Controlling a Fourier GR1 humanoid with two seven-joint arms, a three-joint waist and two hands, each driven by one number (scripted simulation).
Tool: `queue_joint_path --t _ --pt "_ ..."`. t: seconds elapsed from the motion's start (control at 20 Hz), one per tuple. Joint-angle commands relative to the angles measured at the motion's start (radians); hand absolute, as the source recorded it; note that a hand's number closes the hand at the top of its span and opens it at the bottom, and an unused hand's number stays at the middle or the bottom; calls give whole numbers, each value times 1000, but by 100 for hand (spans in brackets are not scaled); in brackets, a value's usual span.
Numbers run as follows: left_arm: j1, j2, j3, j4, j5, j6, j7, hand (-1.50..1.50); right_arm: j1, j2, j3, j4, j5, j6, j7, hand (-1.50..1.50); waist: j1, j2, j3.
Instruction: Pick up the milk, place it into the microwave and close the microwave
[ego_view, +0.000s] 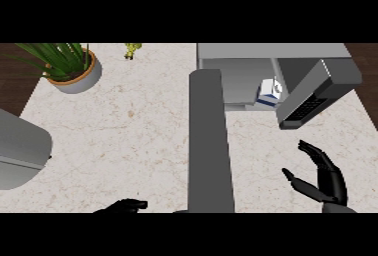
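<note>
Head view: we log the counter (133, 130) first, pale marble, then the microwave (244, 70) at its far right with its door (314, 95) swung open. The grey door (209, 145) runs up the middle toward the cavity. A potted plant (70, 67) sits far left. Our right hand (321, 177) is open, fingers straight, holding nothing; our left hand (124, 206) is curled at the lower edge, empty. The milk (270, 93) stands upright inside the microwave. We judge it a light, stiff carton, crushable; hold its flat sides. Closing the door remains.
</note>
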Motion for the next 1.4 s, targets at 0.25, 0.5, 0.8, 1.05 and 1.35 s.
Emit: queue_joint_path --t 0.25,0.5,0.8,1.05,1.35 --pt "-190 -110 -92 128 -123 77 94 150 133 -118 -65 -107 -117 192 5 -150 8 3 1" --pt "-325 -132 -125 272 -131 284 72 150 208 -155 -76 -82 -124 233 -85 -150 6 4 1" --pt "-509 -133 -144 488 -236 128 149 150 209 -189 -76 -117 -161 285 -21 -150 -14 6 2" --pt "-581 -133 -263 556 -210 50 279 150 199 -189 -66 -120 -173 297 -27 -150 -7 6 3" --pt "-738 -133 -490 749 -81 218 225 150 185 -231 -61 -131 -191 331 -25 -150 -28 11 1"
